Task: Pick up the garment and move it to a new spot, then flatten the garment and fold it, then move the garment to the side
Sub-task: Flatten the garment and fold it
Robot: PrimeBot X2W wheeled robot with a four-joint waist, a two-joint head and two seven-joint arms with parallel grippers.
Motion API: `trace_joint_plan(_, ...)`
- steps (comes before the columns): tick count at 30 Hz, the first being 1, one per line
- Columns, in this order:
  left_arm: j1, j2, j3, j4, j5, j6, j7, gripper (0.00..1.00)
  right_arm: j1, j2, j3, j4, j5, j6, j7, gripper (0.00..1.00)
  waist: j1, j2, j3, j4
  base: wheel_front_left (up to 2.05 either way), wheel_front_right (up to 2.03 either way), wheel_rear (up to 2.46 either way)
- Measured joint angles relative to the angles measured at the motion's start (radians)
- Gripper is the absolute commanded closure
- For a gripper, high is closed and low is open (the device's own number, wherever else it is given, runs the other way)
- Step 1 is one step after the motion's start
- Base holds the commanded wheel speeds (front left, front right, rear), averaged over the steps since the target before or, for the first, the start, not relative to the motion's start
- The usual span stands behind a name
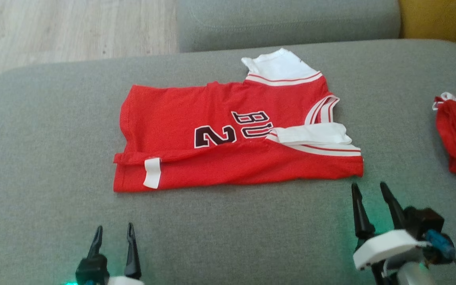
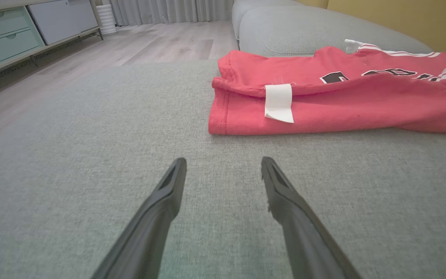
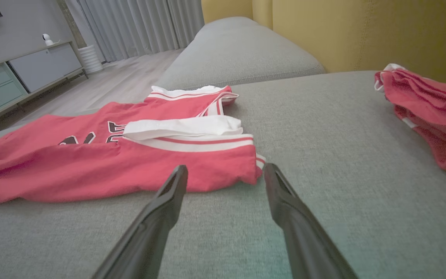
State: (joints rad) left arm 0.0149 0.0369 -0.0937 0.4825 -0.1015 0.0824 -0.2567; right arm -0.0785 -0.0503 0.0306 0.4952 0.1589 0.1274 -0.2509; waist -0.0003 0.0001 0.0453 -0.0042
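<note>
Jersey (image 1: 228, 134) lies mid-sofa (image 1: 54, 118), one fold in!
Left gripper (image 1: 114, 226) and right gripper (image 1: 368, 185) are spread, empty, just short of it. Best pinch both near corners together and lift evenly.

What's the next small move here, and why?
Probably carry the left gripper and right gripper, both open and clear of cloth, a little forward to the red jersey's near corners: the near side is already folded over, and its edge is next to pinch.
</note>
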Motion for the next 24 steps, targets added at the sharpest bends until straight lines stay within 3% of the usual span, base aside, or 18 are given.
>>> trace_joint_plan(13, 0.016, 0.003, -0.002, -0.022, -0.086, 0.001, 0.000, 0.00, 0.018, 0.002, 0.023, 0.014, 0.000, 0.000, 0.000, 0.00, 0.0003, 0.0000, 0.017, -0.007, 0.00, 0.00, 0.00)
trace_joint_plan(24, -0.260, 0.000, 0.041, 0.062, -0.083, -0.030, 0.000, 0.00, -0.136, 0.002, 0.030, -0.010, 0.022, 0.000, 0.000, 0.00, 0.0006, 0.0000, 0.162, -0.015, 0.00, 0.00, 0.00)
